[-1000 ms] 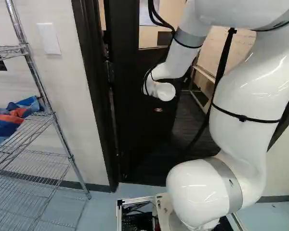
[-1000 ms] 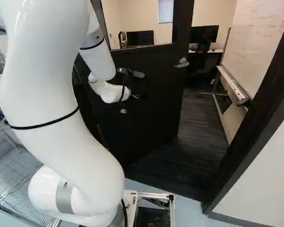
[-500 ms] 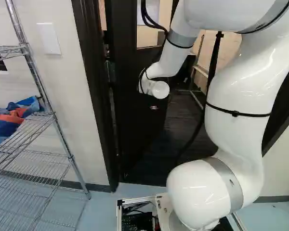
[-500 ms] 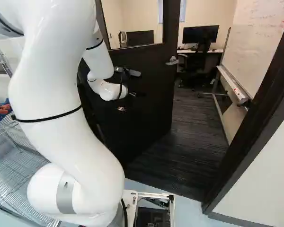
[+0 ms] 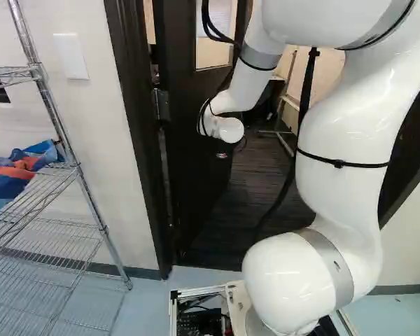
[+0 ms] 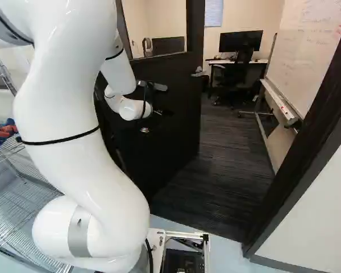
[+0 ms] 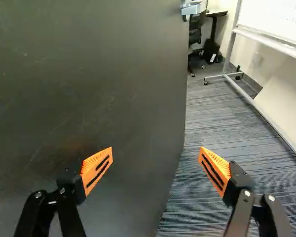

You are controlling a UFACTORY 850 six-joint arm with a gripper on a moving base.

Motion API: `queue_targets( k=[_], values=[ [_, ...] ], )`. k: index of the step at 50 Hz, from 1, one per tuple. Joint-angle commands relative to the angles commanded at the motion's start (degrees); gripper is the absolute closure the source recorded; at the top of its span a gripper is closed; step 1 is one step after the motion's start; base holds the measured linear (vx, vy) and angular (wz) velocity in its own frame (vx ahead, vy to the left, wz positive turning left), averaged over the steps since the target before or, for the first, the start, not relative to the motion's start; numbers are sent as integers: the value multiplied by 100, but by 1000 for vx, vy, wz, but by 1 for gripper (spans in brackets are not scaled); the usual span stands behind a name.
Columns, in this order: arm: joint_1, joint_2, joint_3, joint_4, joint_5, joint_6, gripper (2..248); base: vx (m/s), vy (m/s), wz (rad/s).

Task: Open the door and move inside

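The dark door (image 6: 167, 133) stands part-open into the far room, hinged on the left, its free edge to the right beside a wide gap. From here it could swing back into the arm (image 6: 74, 114) or base if contact is lost and a closer pulls it, though no closer shows. The base might also clip the right door frame (image 6: 298, 145) if it drives in off-centre, or the open hand (image 7: 155, 154) might snag the free edge, since its fingers straddle that edge as the wrist view sees it. The door's face lies just ahead of the hand and to its left; whether they touch, I cannot tell. The fingers are spread wide with nothing between them. The lever handle (image 7: 191, 8) is farther ahead, near the free edge. Beyond lie striped carpet (image 7: 214, 131), an office chair (image 6: 236, 69) and, to the right, a whiteboard (image 6: 304, 65)
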Motion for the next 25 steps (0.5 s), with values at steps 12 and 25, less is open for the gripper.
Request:
queue_targets(
  k=[12,25],
  values=[
    [48,-78,-91,-173,0,0,3,0,0,0],
    [118,-207,-241,-376,0,0,3,0,0,0]
  ],
)
